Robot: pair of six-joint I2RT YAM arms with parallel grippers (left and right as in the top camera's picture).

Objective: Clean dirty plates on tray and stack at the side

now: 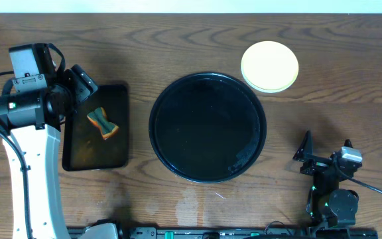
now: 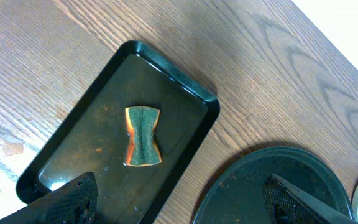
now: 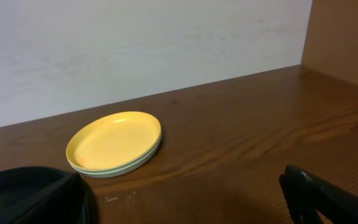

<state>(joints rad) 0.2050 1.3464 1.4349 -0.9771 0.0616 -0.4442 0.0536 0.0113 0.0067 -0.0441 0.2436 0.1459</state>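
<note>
At the middle of the wooden table [image 1: 178,40], the round tray [image 1: 207,126] is seen with nothing on it, its glossy black floor bare to the rim. At nine o'clock from it, near but apart, a small tray [image 1: 88,149] is laid with its long side running twelve to six. At one o'clock from the round tray, just off its rim, the plates [image 1: 269,66] are stacked: a yellow plate [image 3: 114,140] is on top, and a green plate [image 3: 107,173] is shown as an edge beneath it in the right wrist view. Whether a third lies under these cannot be told for certain.

On the small tray a sponge [image 1: 103,123] is seen, its long axis drawn from ten to four o'clock. The left gripper [image 1: 81,83] is held over the small tray's top left corner, jaws wide and empty. The right gripper [image 1: 325,146] is placed at four o'clock from the round tray, jaws likewise spread wide with nothing between them.

With the round tray cleared, the task is judged finished or nearly so. The stack lies at eleven o'clock from the right gripper, well apart, and the right arm is judged the nearer should the plates need touching.
</note>
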